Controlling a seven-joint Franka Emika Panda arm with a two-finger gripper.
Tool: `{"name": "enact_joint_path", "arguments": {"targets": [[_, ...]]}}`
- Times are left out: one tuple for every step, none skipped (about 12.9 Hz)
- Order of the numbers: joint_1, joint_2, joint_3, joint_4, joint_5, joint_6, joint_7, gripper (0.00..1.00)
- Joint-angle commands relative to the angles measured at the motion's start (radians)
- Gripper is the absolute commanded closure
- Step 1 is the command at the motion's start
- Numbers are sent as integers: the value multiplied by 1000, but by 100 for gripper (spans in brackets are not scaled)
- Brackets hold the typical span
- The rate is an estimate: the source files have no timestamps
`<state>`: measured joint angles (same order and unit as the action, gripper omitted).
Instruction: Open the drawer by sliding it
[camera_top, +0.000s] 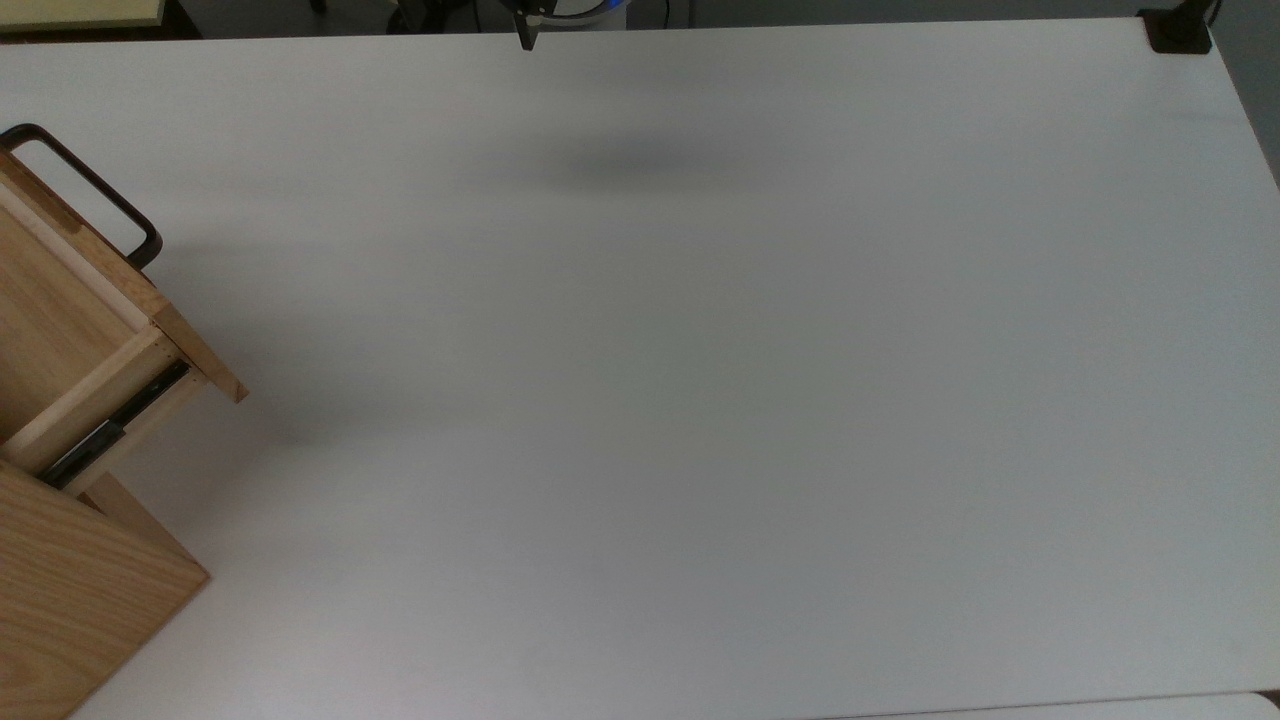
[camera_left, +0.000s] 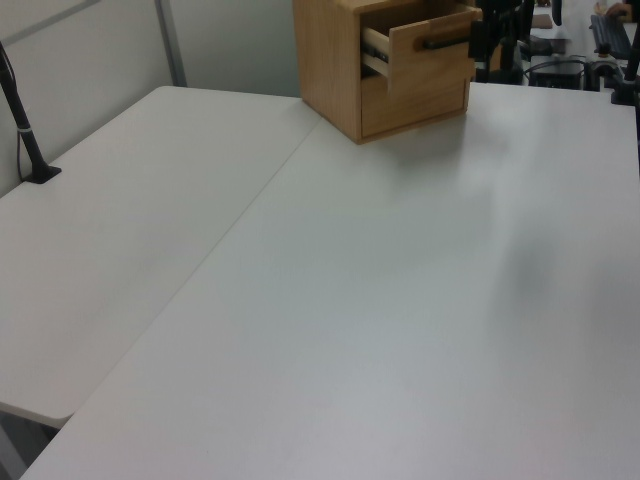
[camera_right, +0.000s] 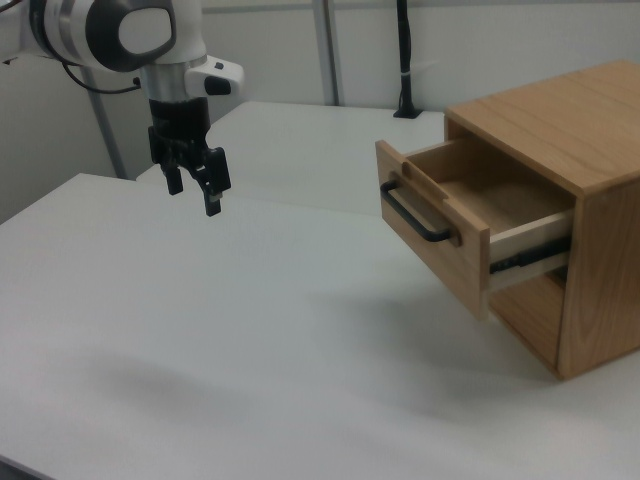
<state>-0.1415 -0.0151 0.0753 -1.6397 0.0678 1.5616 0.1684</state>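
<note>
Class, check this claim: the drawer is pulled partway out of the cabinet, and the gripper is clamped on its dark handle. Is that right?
Not quite. The drawer is pulled partway out of the cabinet, but the gripper is not on the dark handle. In the right view it hangs open above the table, well away from the handle.

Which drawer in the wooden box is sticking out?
The upper drawer, the one with the dark bar handle, is pulled out, so you can see inside. The lower front sits flush, shut.
</note>
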Motion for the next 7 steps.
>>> {"name": "enact_joint_path", "arguments": {"targets": [[2, 1, -5, 0, -25, 8, -21, 0], [2, 1, -5, 1, -28, 11, -21, 0], [2, 1, -5, 1, -32, 11, -21, 0], [2, 1, -5, 1, -40, 12, -21, 0], [3, 3, -2, 0, -45, 12, -21, 0], [3, 3, 0, 1, -46, 11, -20, 0], [3, 1, 0, 3, -46, 11, -21, 0]]}}
